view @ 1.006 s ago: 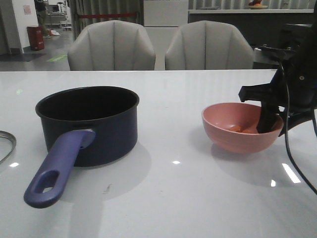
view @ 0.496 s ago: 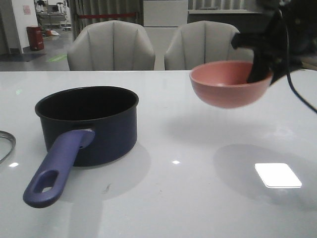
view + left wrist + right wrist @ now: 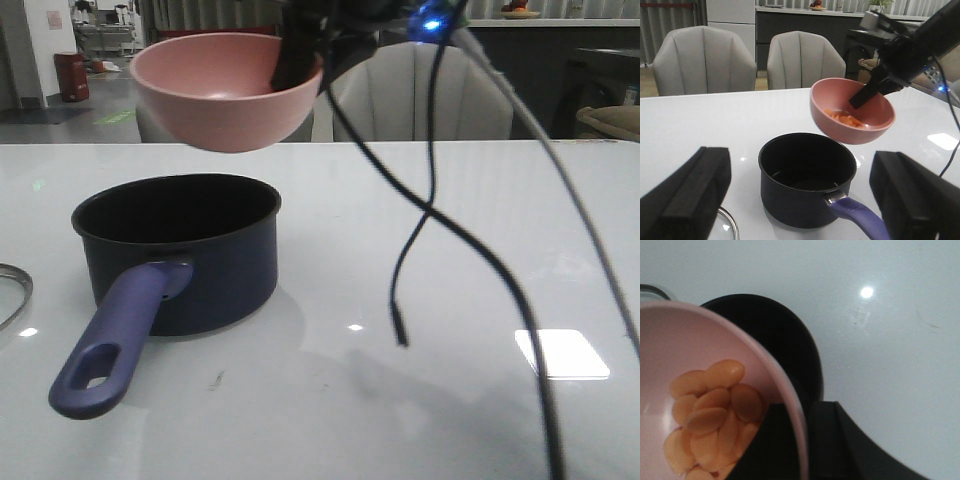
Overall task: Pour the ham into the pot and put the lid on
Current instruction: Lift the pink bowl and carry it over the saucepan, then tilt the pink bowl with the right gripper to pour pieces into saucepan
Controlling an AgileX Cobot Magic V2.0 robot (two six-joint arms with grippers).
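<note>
My right gripper is shut on the rim of the pink bowl and holds it in the air above the dark navy pot. The bowl tilts a little. Orange-pink ham pieces lie in the bowl, also seen in the left wrist view. The pot stands empty on the table, its blue-purple handle toward the front. Only the steel rim of the glass lid shows at the left edge, flat on the table. My left gripper is open and empty, low, near the pot.
The white table runs wide to the right. Black cables hang from the right arm over the middle of the table. Two grey chairs stand behind the far edge.
My right gripper has lifted the pink bowl off the table at the right and carried it left and up, until it hangs over the pot. The pot and lid have not moved.
</note>
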